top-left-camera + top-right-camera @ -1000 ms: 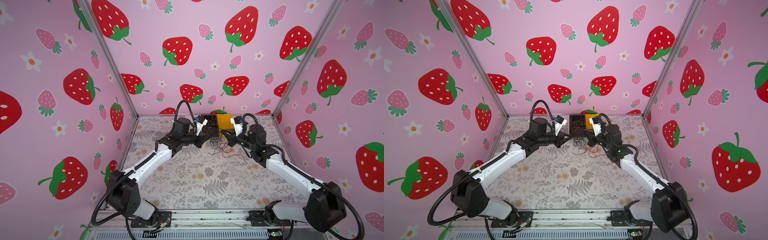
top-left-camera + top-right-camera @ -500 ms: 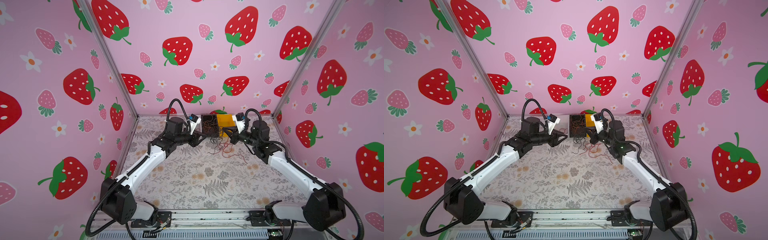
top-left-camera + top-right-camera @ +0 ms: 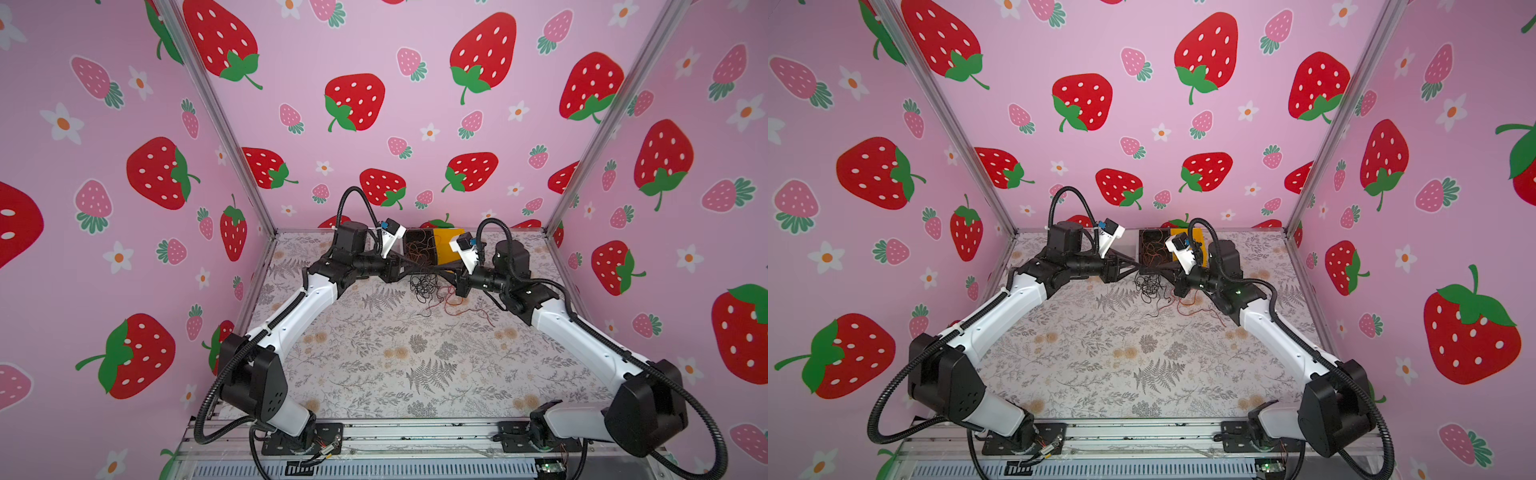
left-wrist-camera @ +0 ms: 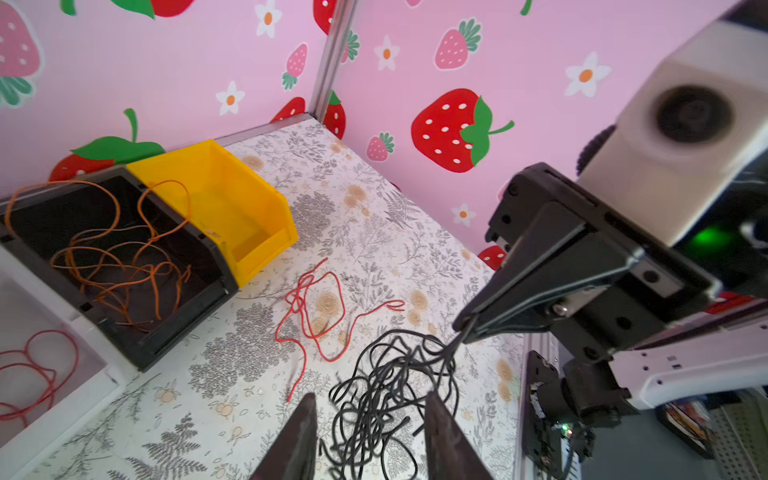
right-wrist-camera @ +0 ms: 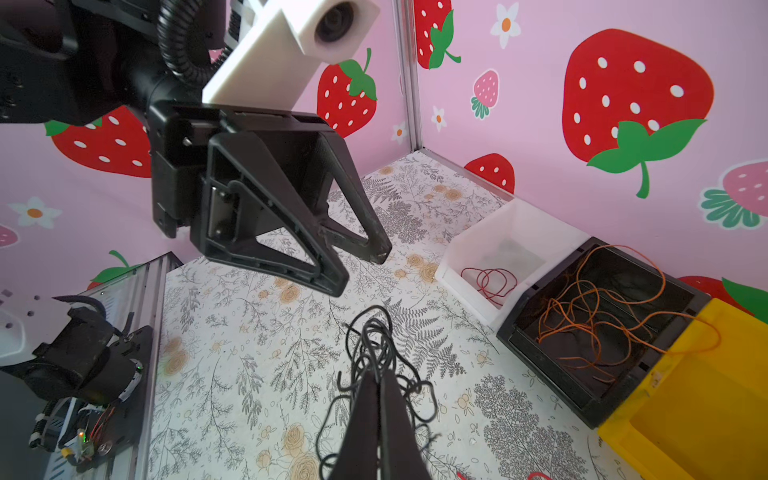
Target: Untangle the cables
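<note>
top views: found the cables' black tangle (image 3: 423, 286) hanging from the right hand above the table (image 3: 395, 357) near the back, between left hand (image 3: 407, 267) and right hand (image 3: 441, 272). loose red cable (image 3: 455, 305) on the table below, on the right arm's side. behind: black bin (image 3: 409, 237) holding orange cables (image 3: 419, 254), touching yellow bin (image 3: 449, 245). too small here to read either grip.

left wrist view: looking past own fingers, set partway apart, nothing gripped. black tangle visible in the gap beyond them; cannot tell contact from here. right hand pressed shut on a few black strands at its tip, holding the tangle up in the air. red cable free on the table, apart from the black. clear bin (image 4: 62, 424) beside the black bin, with a red loop (image 4: 41, 368) inside. yellow bin empty as far as visible.

right wrist view: confirms right hand closed on the black strands. left hand above the table, tips near the tangle but apart from it, empty.

judged step: working the black tangle loose, right hand as anchor. next move probably calls for lowering the left tips onto one outer loop well away from the pinch, closing, then drawing apart slowly. risk: catching several strands and tightening the knot.
</note>
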### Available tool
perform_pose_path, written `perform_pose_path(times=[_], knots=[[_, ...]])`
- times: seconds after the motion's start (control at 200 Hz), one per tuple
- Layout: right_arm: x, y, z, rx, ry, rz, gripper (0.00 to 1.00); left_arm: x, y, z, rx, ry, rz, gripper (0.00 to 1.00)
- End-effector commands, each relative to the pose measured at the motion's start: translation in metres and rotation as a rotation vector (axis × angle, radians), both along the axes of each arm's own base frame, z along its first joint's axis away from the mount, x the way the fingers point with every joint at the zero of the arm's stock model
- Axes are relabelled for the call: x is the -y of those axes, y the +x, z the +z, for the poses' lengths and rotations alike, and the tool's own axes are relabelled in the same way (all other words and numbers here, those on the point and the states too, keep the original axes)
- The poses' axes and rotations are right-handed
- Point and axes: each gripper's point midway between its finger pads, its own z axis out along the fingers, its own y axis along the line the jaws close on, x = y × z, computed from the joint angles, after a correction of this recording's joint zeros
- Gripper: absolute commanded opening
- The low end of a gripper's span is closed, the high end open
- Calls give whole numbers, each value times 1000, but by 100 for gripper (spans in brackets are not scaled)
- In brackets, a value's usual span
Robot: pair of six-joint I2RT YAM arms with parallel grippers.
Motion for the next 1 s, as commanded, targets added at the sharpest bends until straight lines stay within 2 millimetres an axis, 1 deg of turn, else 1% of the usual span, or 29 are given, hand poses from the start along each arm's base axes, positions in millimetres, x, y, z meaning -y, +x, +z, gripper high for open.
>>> perform_pose_path(times=[0.0, 0.165, 0.255, 0.39, 0.545, 0.75, 0.85, 0.995], knots=[[-6, -7, 11, 43, 0, 61, 0, 7, -17, 5, -6, -26, -110, 44], [-7, -11, 13, 54, 5, 76, 0, 3, -23, -6, -13, 13, -118, 44], [-7, -12, 15, 57, 11, 86, 0, 1, -22, -11, -12, 25, -112, 44], [-8, -15, 20, 68, 21, 102, 0, -1, -17, -25, -28, 58, -95, 44], [-9, -17, 20, 66, 21, 114, 0, 0, -14, -31, -32, 68, -92, 43], [-10, -19, 24, 75, 34, 129, 0, 2, -15, -38, -55, 63, -108, 39], [-12, -18, 22, 66, 33, 134, 0, 3, -12, -38, -56, 56, -105, 34], [-10, -14, 12, 45, 10, 110, 0, 5, -7, -26, -25, 33, -90, 18]])
